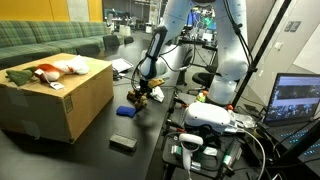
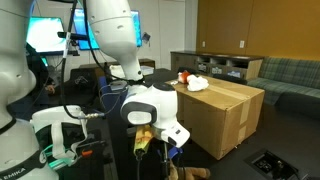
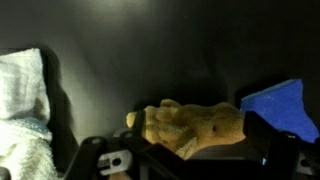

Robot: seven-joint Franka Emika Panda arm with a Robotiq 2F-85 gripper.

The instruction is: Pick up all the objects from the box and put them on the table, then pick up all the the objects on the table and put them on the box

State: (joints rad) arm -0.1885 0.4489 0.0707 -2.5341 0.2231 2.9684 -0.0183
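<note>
The gripper (image 3: 188, 152) hangs spread wide, low over the brown plush toy (image 3: 190, 125) on the table (image 3: 150, 50). The toy lies between the jaws, its long axis apparently running from finger to finger, with the blue block (image 3: 285, 105) just beside one end.

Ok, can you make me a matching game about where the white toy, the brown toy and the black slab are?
Things:
1. white toy
2. brown toy
3. black slab

Places:
A. lying by itself on the table
B. on top of the box
C. right by the open gripper

Pairs: 1-B, 2-C, 3-A
</note>
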